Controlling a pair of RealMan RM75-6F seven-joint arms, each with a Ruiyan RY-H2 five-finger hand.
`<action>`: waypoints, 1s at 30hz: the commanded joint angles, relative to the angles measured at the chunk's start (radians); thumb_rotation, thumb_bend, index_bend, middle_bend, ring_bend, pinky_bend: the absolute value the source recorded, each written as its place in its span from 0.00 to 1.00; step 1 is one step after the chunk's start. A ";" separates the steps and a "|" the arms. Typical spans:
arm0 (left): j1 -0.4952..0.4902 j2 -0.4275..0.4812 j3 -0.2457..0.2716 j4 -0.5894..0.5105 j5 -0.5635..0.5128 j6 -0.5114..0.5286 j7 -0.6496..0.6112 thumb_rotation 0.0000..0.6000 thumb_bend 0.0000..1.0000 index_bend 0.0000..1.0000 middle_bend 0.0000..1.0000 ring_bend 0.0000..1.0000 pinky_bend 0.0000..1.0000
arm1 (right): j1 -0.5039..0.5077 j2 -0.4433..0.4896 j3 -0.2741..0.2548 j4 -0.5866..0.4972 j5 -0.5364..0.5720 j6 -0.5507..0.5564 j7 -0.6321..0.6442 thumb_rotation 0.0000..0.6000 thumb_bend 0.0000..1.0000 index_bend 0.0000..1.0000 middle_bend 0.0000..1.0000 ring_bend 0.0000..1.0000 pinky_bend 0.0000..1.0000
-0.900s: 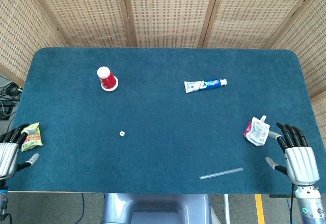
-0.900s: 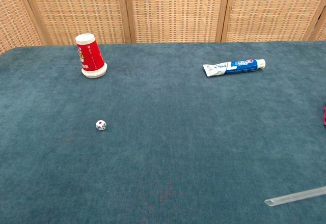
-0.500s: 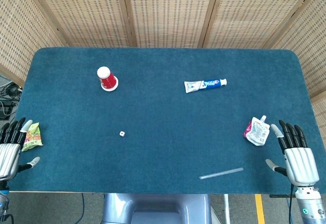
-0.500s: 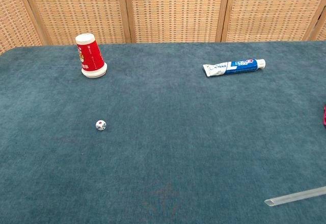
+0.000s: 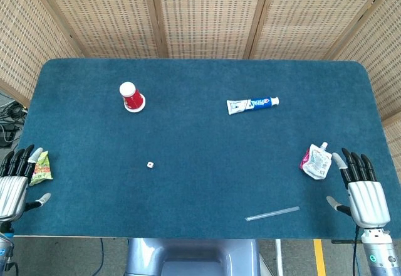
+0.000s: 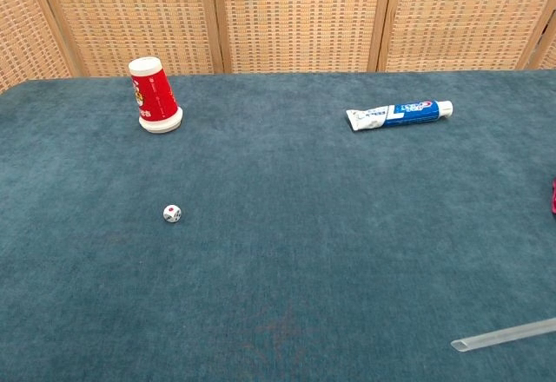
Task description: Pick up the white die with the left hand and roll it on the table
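Note:
The small white die (image 5: 150, 164) lies on the blue table (image 5: 200, 194), left of centre; in the chest view the die (image 6: 172, 214) shows a red pip on top. My left hand (image 5: 14, 185) hovers at the table's near-left corner, fingers spread and empty, well to the left of the die. At the near-right corner my right hand (image 5: 361, 190) is likewise spread and holds nothing. Neither hand appears in the chest view.
An upturned red cup (image 5: 131, 96) stands at the back left. A toothpaste tube (image 5: 252, 105) lies right of centre. A snack packet (image 5: 41, 168) sits by my left hand, a white pouch (image 5: 316, 162) by my right, and a clear straw (image 5: 272, 213) near the front edge.
My left hand has barely moved and is still beside the snack packet. The right hand has shifted only a little. The die has not moved.

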 commanded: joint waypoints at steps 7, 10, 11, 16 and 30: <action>-0.052 -0.012 -0.021 -0.034 -0.010 -0.067 0.028 1.00 0.20 0.13 0.00 0.00 0.00 | -0.007 0.014 0.009 -0.007 0.011 0.014 0.036 1.00 0.09 0.04 0.00 0.00 0.00; -0.098 -0.024 -0.049 -0.044 -0.016 -0.108 0.079 1.00 0.26 0.22 0.00 0.00 0.00 | -0.008 0.019 0.012 -0.006 0.018 0.011 0.054 1.00 0.09 0.05 0.00 0.00 0.00; -0.116 -0.032 -0.060 -0.045 -0.019 -0.124 0.092 1.00 0.29 0.25 0.00 0.00 0.00 | -0.008 0.021 0.013 -0.005 0.020 0.011 0.060 1.00 0.09 0.05 0.00 0.00 0.00; -0.210 -0.083 -0.103 -0.034 -0.069 -0.244 0.141 1.00 0.29 0.31 0.00 0.00 0.00 | -0.007 0.027 0.016 0.000 0.029 0.006 0.085 1.00 0.09 0.05 0.00 0.00 0.00; -0.438 -0.313 -0.137 0.143 -0.197 -0.519 0.305 1.00 0.30 0.38 0.00 0.00 0.00 | -0.002 0.029 0.025 0.026 0.062 -0.023 0.143 1.00 0.09 0.05 0.00 0.00 0.00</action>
